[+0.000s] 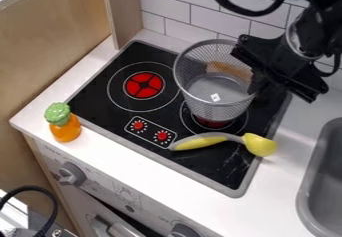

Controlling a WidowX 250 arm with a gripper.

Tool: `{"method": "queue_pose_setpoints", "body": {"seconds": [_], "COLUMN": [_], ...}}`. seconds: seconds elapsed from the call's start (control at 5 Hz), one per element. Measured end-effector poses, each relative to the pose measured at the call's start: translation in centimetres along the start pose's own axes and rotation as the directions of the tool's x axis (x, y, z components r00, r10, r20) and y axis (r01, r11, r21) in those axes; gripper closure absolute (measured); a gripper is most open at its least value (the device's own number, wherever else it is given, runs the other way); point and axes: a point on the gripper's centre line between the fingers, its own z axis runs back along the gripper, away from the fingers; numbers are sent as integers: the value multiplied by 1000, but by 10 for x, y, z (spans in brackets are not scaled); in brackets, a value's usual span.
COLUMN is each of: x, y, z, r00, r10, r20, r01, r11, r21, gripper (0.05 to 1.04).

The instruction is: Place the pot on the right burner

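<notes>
So the gripper (255,83) is at the pot's (214,97) rim, and honestly I can't tell if the jaws are apart or clamped on it. Pot's just left of the jaws in view, over the right burner (214,125); can't tell if it's touching. Yellow-ended spoon (200,141) lies below the jaws in view, orange bottle (65,130) well off left, sink (308,201) down to the right.

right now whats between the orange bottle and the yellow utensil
White counter, the grey stove rim and the panel with red knobs, in the camera view.
</notes>
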Motion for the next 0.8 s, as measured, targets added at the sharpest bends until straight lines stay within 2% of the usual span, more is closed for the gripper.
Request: {"method": "queue_pose_setpoints", "body": {"seconds": [0.2, 0.8], "x": [5, -5], "y": [2, 2], "z": [-4, -16], "r00": [1000, 1000], "r10": [4, 23], "r20": [20, 5], "r01": [-4, -23], "r11": [1000, 999], "r21": [-10, -37], "gripper": [1028, 1013]}}
